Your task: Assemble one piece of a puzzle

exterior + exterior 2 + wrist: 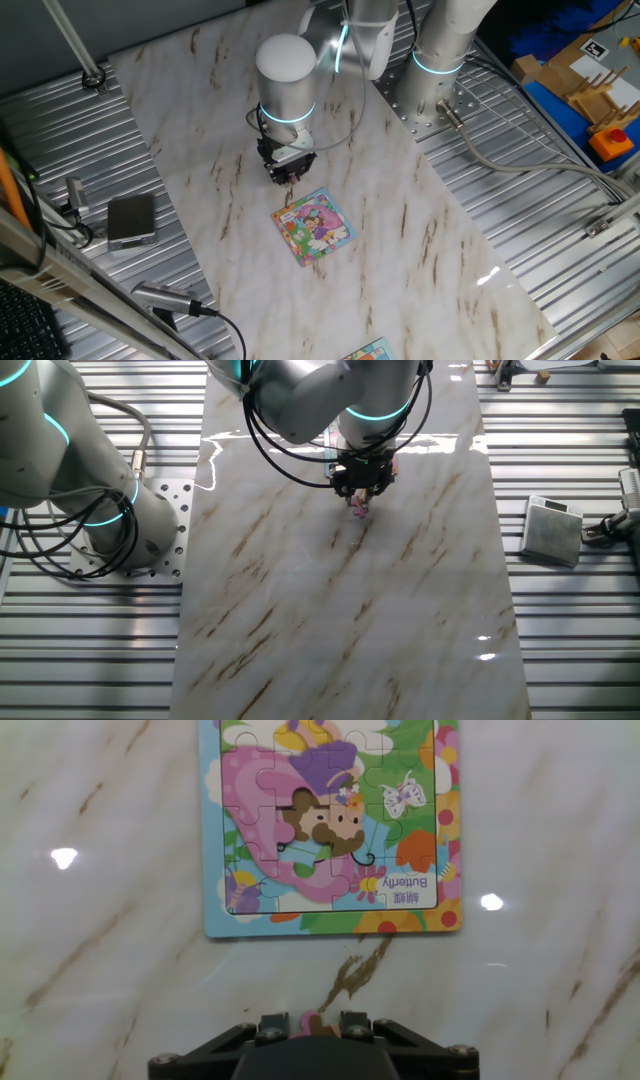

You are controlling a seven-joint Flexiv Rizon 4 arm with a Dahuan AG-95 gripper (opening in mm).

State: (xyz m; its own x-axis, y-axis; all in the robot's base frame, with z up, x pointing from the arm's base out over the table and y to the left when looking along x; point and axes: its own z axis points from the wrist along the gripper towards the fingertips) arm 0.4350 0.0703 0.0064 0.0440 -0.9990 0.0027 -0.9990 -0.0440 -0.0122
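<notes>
Hand (359,503) seems clamped on our piece (358,509) above the tabletop (420,250), puzzle (314,226) upper in hand view. We risk jamming if it meets the gap rotated.

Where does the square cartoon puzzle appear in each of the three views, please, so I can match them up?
One fixed view: the puzzle lies mid-frame on the marble table, just below the gripper.
The other fixed view: only partly visible; the arm hides most of it.
Hand view: it fills the upper centre, beyond the fingers.
Shared landmark: the gripper, holding the pink piece.
</notes>
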